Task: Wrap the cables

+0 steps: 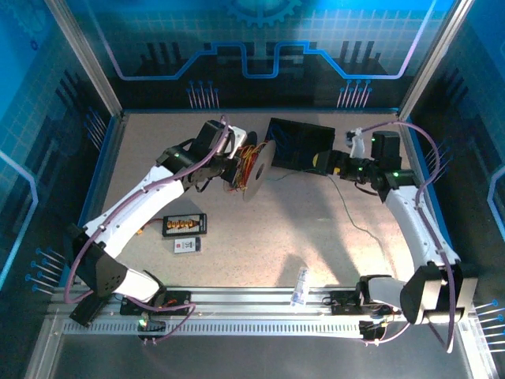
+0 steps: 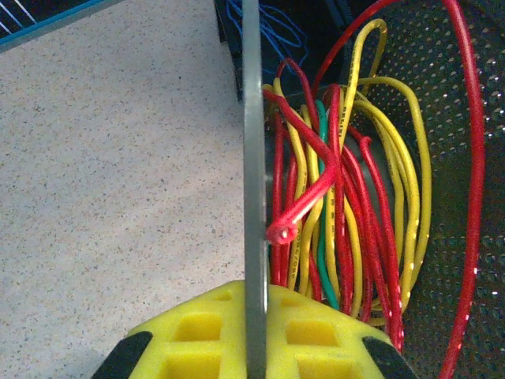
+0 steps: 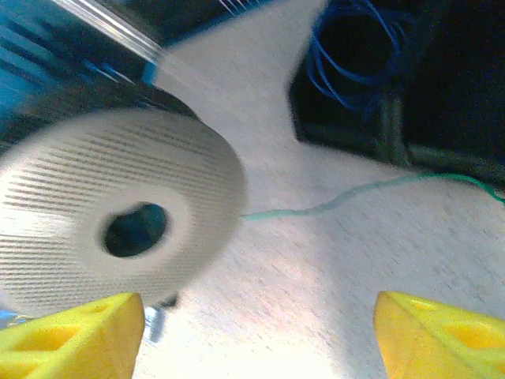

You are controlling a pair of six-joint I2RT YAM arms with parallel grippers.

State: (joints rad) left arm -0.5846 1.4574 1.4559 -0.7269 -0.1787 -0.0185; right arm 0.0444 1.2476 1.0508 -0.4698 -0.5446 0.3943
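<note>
The left pincer (image 2: 252, 335) is closed on the thin grey flange of a spool (image 2: 253, 158). The flange's edge runs straight up between its yellow fingers (image 2: 189, 343). Just past the flange the cables (image 2: 339, 197), red, yellow and one green, hang in loose loops around the spool's hub. One cut red end points toward the camera. The right pincer (image 3: 256, 320) stands wide open with nothing in it, and a green cable runs just past the gap.

The surface is speckled beige, inside blue-lit walls printed with a circuit pattern. The spool is held up in the air toward the back, beside a black box (image 1: 300, 144) that holds coiled blue cables (image 3: 347, 47). A green cable (image 3: 355, 193) trails across the surface from the spool's side toward the right. A small black board (image 1: 184, 226) lies well apart, near the left arm.

The right wrist view is blurred, so the green cable's end seems to pass behind the spool, though I cannot be sure. The spool's hub is mostly hidden by the windings. A pale item just below the board is too small to make out.
</note>
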